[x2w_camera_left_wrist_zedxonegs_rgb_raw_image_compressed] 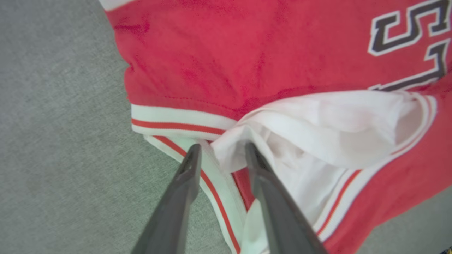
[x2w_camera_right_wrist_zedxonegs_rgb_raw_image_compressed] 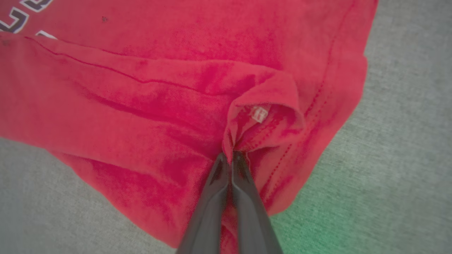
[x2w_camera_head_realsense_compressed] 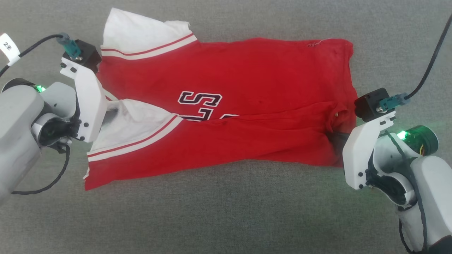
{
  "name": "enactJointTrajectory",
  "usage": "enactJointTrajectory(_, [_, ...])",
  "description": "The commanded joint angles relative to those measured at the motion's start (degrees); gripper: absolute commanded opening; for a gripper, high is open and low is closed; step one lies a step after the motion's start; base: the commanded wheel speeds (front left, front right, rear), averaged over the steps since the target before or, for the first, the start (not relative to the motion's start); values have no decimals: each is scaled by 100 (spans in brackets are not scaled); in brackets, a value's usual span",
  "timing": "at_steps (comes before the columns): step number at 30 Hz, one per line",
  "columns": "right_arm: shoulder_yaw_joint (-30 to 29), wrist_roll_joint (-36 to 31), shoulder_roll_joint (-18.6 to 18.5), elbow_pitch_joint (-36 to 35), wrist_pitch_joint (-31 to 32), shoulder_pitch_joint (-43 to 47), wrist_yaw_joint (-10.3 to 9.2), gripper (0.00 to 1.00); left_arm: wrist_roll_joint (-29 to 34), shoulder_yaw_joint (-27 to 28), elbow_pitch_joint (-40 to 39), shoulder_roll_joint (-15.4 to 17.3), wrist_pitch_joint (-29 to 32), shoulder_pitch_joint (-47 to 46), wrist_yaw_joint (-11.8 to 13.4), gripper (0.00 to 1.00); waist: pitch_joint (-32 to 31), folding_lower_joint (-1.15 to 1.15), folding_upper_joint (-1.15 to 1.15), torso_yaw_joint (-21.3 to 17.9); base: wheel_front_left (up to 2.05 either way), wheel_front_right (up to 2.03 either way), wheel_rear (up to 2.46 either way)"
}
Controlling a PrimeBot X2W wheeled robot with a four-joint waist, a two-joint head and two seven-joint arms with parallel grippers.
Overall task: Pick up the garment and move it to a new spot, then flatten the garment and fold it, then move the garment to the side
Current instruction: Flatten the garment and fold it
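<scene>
- Looking down from the head camera, I see the garment (x2w_camera_head_realsense_compressed: 226, 106) lying on the grey bench (x2w_camera_head_realsense_compressed: 226, 218), roughly at the middle of the view, between my two arms.
- Its long axis runs side to side across that view: the sleeved end points to my left, the hem (x2w_camera_head_realsense_compressed: 349, 70) to my right.
- The far sleeve (x2w_camera_head_realsense_compressed: 137, 31) lies spread out at the upper left, white with red-and-white trim.
- The near sleeve (x2w_camera_head_realsense_compressed: 137, 120) is turned in over the red body, along with the whole near long edge, which is folded toward the middle.
- That fold covers the near part of the dark letters (x2w_camera_head_realsense_compressed: 199, 102); their tops face to my left.
- The fabric is wrinkled along the fold and near the hem, not flat.
- Left end effector (x2w_camera_left_wrist_zedxonegs_rgb_raw_image_compressed: 220, 151): the fingers (x2w_camera_left_wrist_zedxonegs_rgb_raw_image_compressed: 183, 187) stand a moderate way apart, neither wide nor closed.
- The striped trim (x2w_camera_left_wrist_zedxonegs_rgb_raw_image_compressed: 176, 123) and bunched white sleeve cloth lie in the gap and just past the tips; one tip touches the white cloth, but nothing is pinched.
- Right end effector (x2w_camera_right_wrist_zedxonegs_rgb_raw_image_compressed: 231, 157): the fingers are pressed together on a small raised fold of red cloth at the hem end of the garment.
- A little white tag (x2w_camera_right_wrist_zedxonegs_rgb_raw_image_compressed: 260, 113) shows inside that fold, just beyond the tips.
- From the head camera both wrists sit at the garment's ends, left at the near sleeve, right at the near hem corner; the fingers themselves are hidden there under the white mounts.
</scene>
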Motion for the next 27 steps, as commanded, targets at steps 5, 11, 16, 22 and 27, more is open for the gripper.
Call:
enactJointTrajectory(5, [-103,10,60,-97,163,118,-2,100,-180,105,80,-50,4,-109,-12,100,-252,0,0,105,0,0,0])
enactJointTrajectory(11, [-378,-34,38,-519,92,318,-2,100,-321,134,-188,86,183,-16,234,100,-583,0,0,248,0,0,0])
enactJointTrajectory(16, [-715,-208,71,-939,-239,530,-2,100,-469,151,-734,282,293,206,571,100,-834,0,0,365,0,0,0])
enactJointTrajectory(22, [-1045,-470,199,-1379,-958,733,-1,100,-602,137,-1646,657,417,555,1063,100,-1036,0,0,450,0,0,0])
enactJointTrajectory(27, [-1254,-696,314,-1676,-1576,798,-1,100,-741,128,-2419,991,390,894,1456,100,-1091,0,0,438,0,0,0])
